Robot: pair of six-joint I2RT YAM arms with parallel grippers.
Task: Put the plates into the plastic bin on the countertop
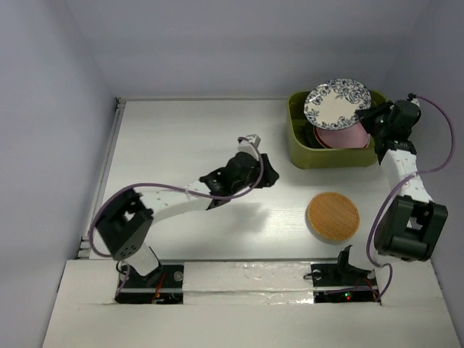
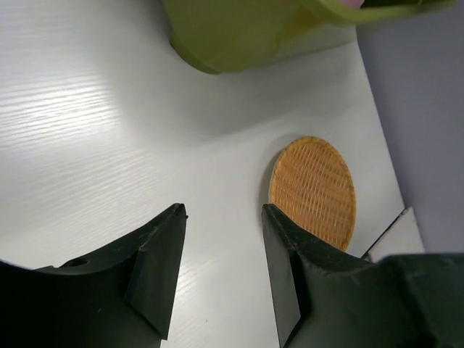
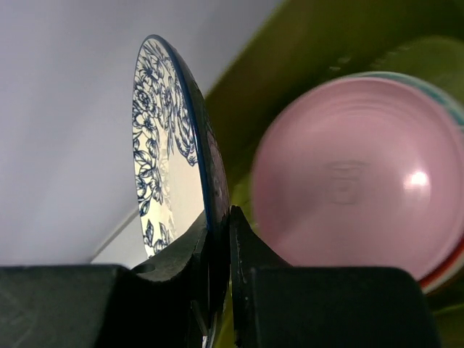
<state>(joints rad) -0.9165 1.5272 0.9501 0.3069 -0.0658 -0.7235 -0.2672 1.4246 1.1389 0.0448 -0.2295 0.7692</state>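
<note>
Olive-green bin (image 1: 328, 157): far right of the counter (image 1: 188, 138), one long side facing the arms.
Pink plate (image 1: 341, 137): in the bin, top of a stack. Right wrist view shows a teal edge and a red edge beneath it.
Blue-white plate (image 1: 337, 104): held up over the far part of the bin, tilted, above the pink plate. Right wrist view shows a gap between the two.
Right jaws: pinching the blue-white plate at its right rim, one finger on each face, the rim seated deep between them.
Right arm (image 1: 406, 181): rises from its near-right base and reaches far, alongside the bin's right end.
Orange plate (image 1: 333, 215): flat on the counter, on the near side of the bin and apart from it, toward the right.
Left jaws: spread, nothing between them. They hang over bare counter near mid-scene, left of the orange plate and pointing toward the bin.
Left arm (image 1: 181, 199): stretched low from its near-left base toward the centre.
Left wrist view: orange plate lies just past the right finger (image 2: 286, 254), and the bin's near wall lies farther off.
</note>
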